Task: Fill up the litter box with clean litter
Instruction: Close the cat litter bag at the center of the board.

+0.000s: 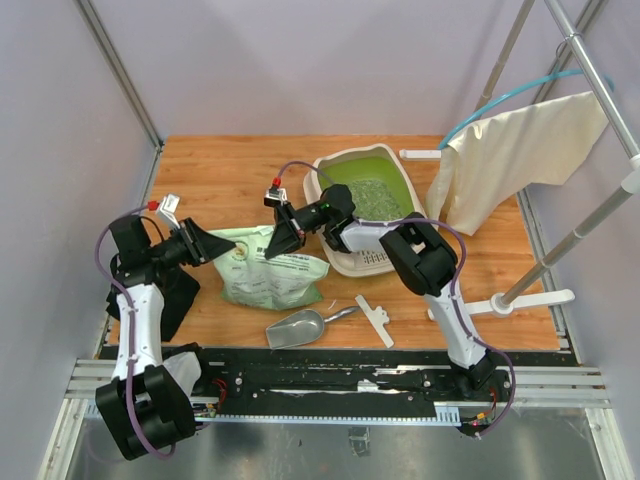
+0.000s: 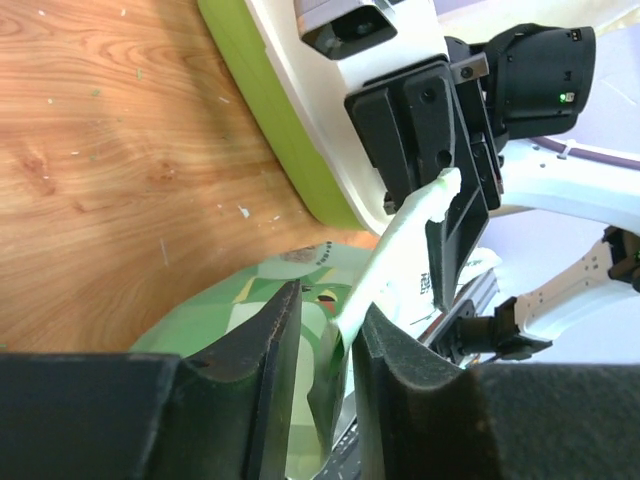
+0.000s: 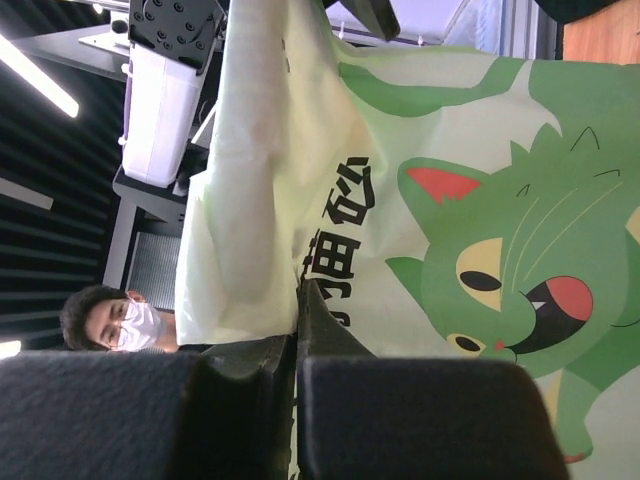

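Note:
The cream-white litter box stands at the back right of centre. Clean litter lies on its bright green inside. A light green printed bag is held upright to its left. My right gripper is shut on the bag's upper edge; its wrist view shows the jaws pinching the bag film. My left gripper is at the bag's left edge. In its wrist view the jaws stand parted, a fold of the bag loose between them. Beyond are the litter box wall and the right gripper.
A silver metal scoop and a white clip lie near the front edge. A cream cloth hangs from a metal rack at the right. A white bar lies behind the box. Scattered granules dot the wooden table.

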Tool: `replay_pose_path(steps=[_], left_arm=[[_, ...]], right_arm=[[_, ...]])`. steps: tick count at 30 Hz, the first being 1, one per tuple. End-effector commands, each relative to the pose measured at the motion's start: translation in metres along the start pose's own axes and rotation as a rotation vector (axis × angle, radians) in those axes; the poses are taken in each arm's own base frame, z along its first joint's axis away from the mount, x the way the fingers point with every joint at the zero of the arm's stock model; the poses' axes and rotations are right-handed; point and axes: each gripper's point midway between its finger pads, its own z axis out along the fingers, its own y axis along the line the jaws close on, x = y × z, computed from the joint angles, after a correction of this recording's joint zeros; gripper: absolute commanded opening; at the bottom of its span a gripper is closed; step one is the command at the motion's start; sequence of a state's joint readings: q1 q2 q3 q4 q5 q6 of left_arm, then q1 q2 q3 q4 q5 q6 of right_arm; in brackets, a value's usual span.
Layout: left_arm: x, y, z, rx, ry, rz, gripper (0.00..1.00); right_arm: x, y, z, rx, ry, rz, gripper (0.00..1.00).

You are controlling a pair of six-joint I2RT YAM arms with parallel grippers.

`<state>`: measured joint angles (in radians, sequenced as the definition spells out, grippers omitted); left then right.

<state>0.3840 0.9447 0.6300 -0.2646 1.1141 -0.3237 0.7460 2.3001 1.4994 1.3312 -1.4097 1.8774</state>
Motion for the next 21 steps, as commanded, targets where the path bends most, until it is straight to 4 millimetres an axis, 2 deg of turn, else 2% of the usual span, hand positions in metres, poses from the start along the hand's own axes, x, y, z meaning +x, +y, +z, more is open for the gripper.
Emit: replay_pose_path(steps=[1, 3, 7, 10, 11, 12, 13, 16, 18, 19, 21], left_arm=[[-0.017, 0.016, -0.004, -0.126, -0.048, 0.043, 0.31], [-0.017, 0.022, -0.004, -0.162, -0.043, 0.035, 0.29], [-0.014, 0.026, -0.003, -0.169, -0.015, 0.017, 0.04], [-0.011, 0.025, -0.003, -0.16, 0.004, 0.015, 0.01], [-0.011, 0.024, -0.003, -0.149, 0.008, 0.019, 0.0], [-0.01, 0.021, -0.003, -0.137, 0.009, 0.019, 0.0], [-0.01, 0.021, -0.003, -0.138, 0.009, 0.014, 0.0], [-0.006, 0.027, -0.005, -0.171, 0.021, -0.008, 0.0], [-0.003, 0.03, -0.006, -0.194, 0.03, -0.015, 0.0], [-0.002, 0.031, -0.006, -0.197, 0.03, -0.017, 0.0], [-0.002, 0.033, -0.007, -0.22, 0.026, -0.021, 0.01]], right_arm=[[0.013, 0.015, -0.005, -0.001, 0.028, -0.049, 0.01], [0.015, 0.009, -0.005, 0.01, 0.015, -0.04, 0.01], [0.016, -0.002, -0.007, 0.053, -0.013, -0.041, 0.01], [0.014, -0.015, -0.013, 0.139, -0.047, -0.089, 0.01], [0.014, -0.024, -0.018, 0.22, -0.063, -0.094, 0.01], [0.01, -0.032, -0.026, 0.343, -0.082, -0.151, 0.08], [0.014, -0.039, -0.035, 0.462, -0.063, -0.193, 0.16], [0.017, -0.04, -0.052, 0.548, -0.059, -0.229, 0.28], [0.018, -0.055, -0.069, 0.684, -0.074, -0.256, 0.36], [0.017, -0.051, -0.076, 0.737, -0.074, -0.323, 0.41], [0.013, -0.053, -0.095, 0.869, -0.106, -0.408, 0.43]])
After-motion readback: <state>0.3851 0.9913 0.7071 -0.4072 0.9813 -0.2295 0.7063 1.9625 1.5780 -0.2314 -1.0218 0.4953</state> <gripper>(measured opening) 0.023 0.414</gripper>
